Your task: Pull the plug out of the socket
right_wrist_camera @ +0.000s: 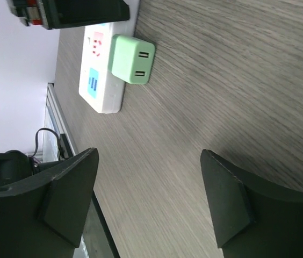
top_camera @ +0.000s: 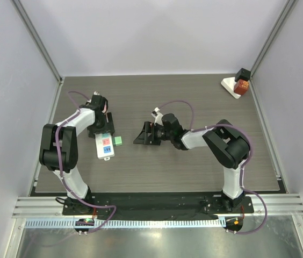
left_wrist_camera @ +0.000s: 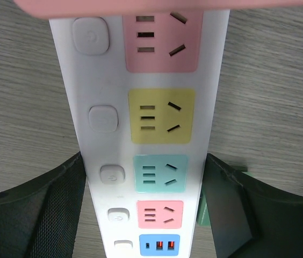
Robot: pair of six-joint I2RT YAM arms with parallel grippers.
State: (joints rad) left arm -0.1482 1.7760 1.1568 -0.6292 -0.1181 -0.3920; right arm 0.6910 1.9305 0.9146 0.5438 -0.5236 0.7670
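Observation:
A white power strip with coloured sockets lies on the table at the left. A green plug is plugged into a socket in the strip's right side. My left gripper straddles the strip's middle. In the left wrist view its fingers press both long edges of the strip, and a sliver of the plug shows behind the right finger. My right gripper is open and empty, low over the table to the right of the plug. The right wrist view shows its jaws wide apart, with the plug and strip ahead.
A white base with a red and black block sits at the back right corner. Metal frame posts and light walls bound the dark wood tabletop.

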